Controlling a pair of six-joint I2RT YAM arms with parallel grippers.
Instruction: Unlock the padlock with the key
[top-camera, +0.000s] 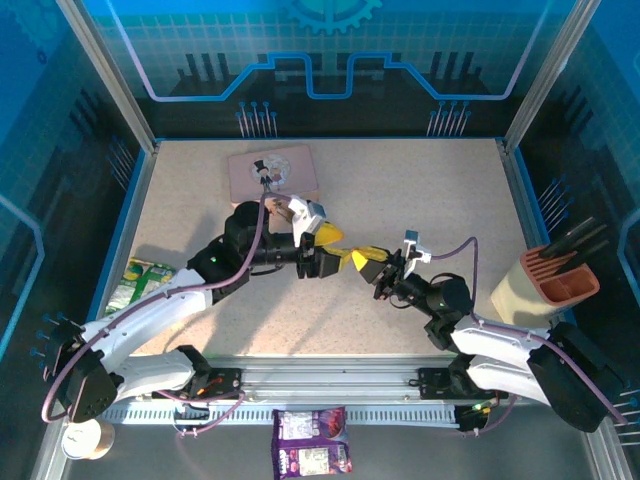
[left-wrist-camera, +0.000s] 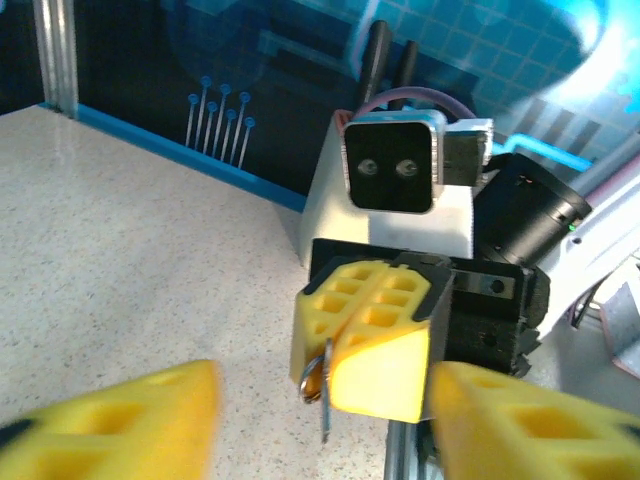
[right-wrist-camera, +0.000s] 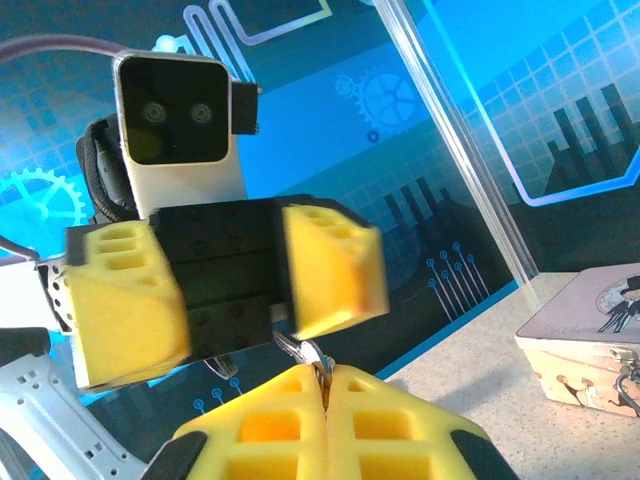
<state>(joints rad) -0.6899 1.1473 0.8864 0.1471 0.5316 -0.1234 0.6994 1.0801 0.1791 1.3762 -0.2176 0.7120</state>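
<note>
Yellow foam pads (left-wrist-camera: 385, 370) of the right gripper (left-wrist-camera: 340, 345) pinch a thin grey metal key (left-wrist-camera: 324, 418), hanging toward six o'clock.

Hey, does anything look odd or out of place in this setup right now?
The key dangles crooked, pinched at the very tip of the shut right claw in mid-air; the left claw facing it is open and empty.
</note>
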